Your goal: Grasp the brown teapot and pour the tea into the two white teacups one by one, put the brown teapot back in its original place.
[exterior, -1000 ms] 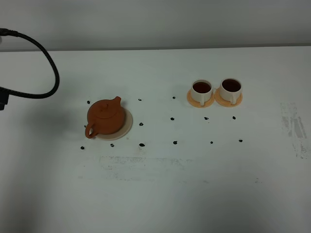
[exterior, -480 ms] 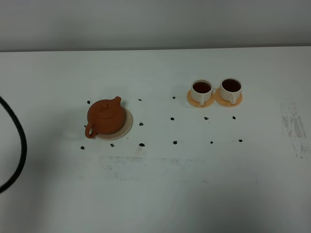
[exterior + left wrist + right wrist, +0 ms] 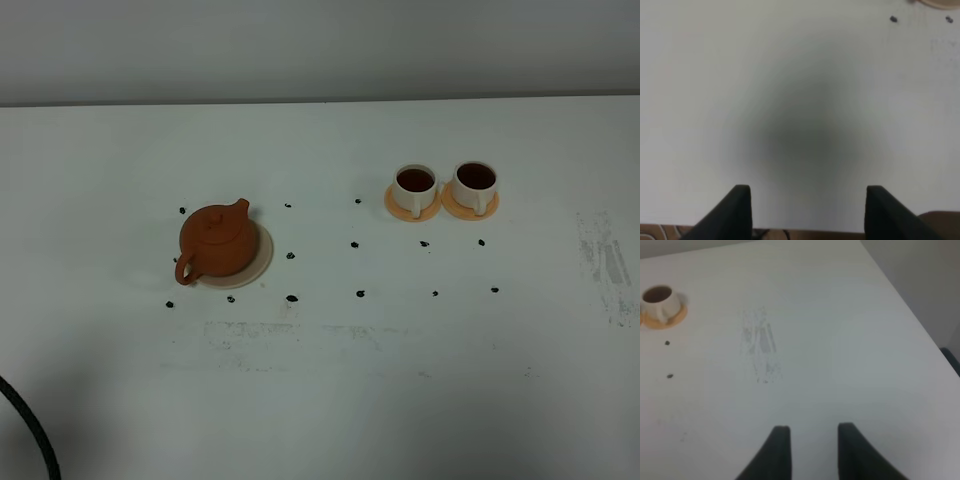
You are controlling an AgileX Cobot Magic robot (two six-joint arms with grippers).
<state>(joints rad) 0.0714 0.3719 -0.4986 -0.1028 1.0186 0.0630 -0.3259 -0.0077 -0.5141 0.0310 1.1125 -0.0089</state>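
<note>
Left arm's cable has dropped almost out of view, left gripper spread empty, right gripper partly open on nothing; brown teapot back on coaster, both teacups full, task looks done.
</note>
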